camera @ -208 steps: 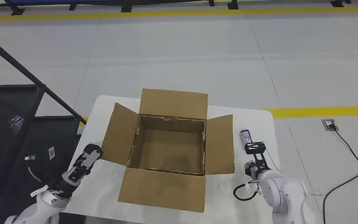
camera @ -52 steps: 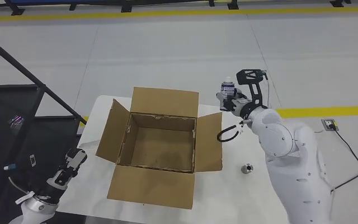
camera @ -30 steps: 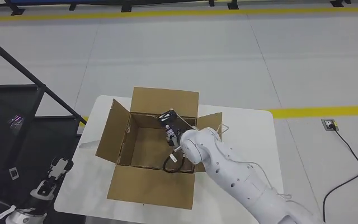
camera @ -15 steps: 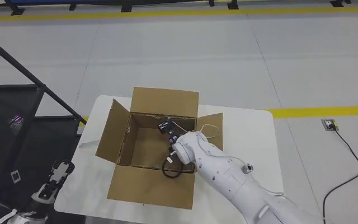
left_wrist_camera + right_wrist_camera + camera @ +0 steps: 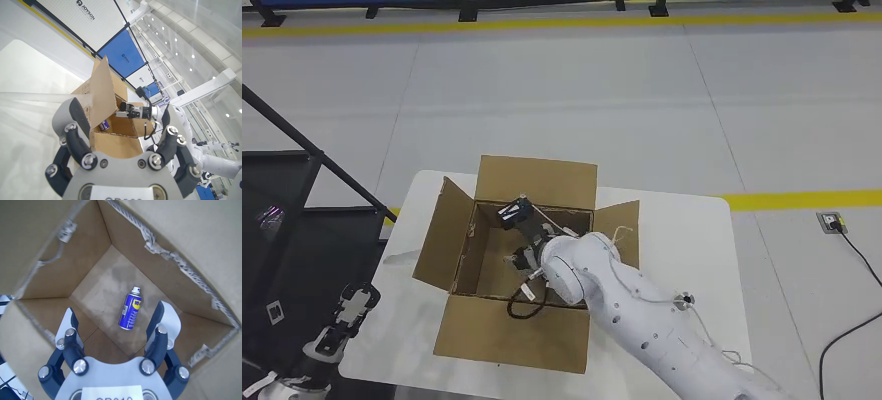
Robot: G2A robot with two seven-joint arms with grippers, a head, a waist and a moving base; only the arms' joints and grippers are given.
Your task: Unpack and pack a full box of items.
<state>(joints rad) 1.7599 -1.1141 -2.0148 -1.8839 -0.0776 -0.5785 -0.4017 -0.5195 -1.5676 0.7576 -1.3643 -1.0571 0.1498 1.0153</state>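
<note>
An open cardboard box (image 5: 522, 325) stands mid-table with its flaps spread. On its floor lies a blue spray can (image 5: 130, 309) with a white nozzle. My right gripper (image 5: 115, 308) hangs open above the can, inside the box mouth, with nothing between its fingers. From above, the white right arm crosses the box's right wall and the right gripper (image 5: 520, 258) is over the box's back left part. My left gripper (image 5: 122, 106) is open and empty. It sits low, off the table's front left corner (image 5: 352, 303), facing the box (image 5: 105, 89) and the right gripper (image 5: 122, 111).
A small silvery part (image 5: 682, 298) stands on the white table (image 5: 682, 230) to the right of the box. A black rack (image 5: 282, 230) stands left of the table. The raised left flap (image 5: 440, 230) leans outward on the left gripper's side.
The right arm carried the spray can from the table's back right over the box and down into it; the can now lies loose on the floor. The left arm drew back to the front left.
</note>
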